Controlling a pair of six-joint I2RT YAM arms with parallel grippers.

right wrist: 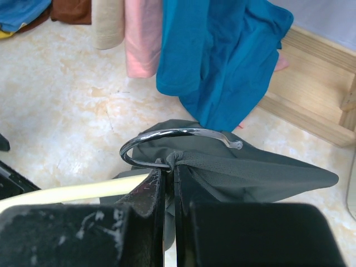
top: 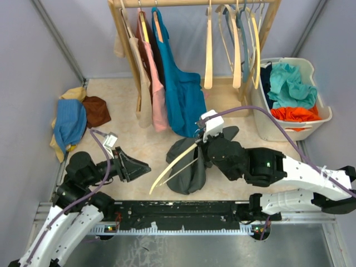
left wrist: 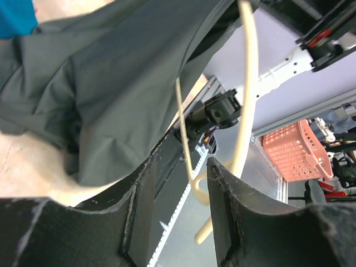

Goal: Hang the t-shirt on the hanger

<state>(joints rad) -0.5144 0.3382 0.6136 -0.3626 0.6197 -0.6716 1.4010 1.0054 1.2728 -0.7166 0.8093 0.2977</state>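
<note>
charcoal t-shirt [top: 192,169]: bunched mass at mid-table, just in front of the teal-blue shirt [top: 183,94]; cloth gathered at the foot of the hook and draped down one side of the hanger [top: 172,167].
hanger: pale wood, tilted; one arm bare, running down-left toward the near edge; the other arm hidden under the grey cloth.
hook [right wrist: 178,135]: silver metal, curved, showing clear above the fingers in the right wrist view.
right gripper [top: 202,143]: jaws pinched tight on the hanger's neck, just below the hook; a fold of the t-shirt sits at the same spot, whether it is caught too I cannot tell.
left gripper [top: 146,166]: jaws parted, clear gap between the fingers [left wrist: 139,217], nothing in them; near the lower end of the bare arm, apart from it.
left wrist view: grey cloth fills the upper left; a pale hanger arm crosses beyond the finger gap.
rack [top: 194,3]: wooden, at the far side; carries a cream garment [top: 143,94], a pink garment [top: 159,94], the teal-blue shirt, and several bare wooden hangers [top: 208,55] to the right.
basket [top: 321,121]: white, far right, teal and orange clothes inside.
pile [top: 72,119]: blue, yellow and brown cloth heaped at the far left.
table [top: 128,139]: beige marbled top.
</note>
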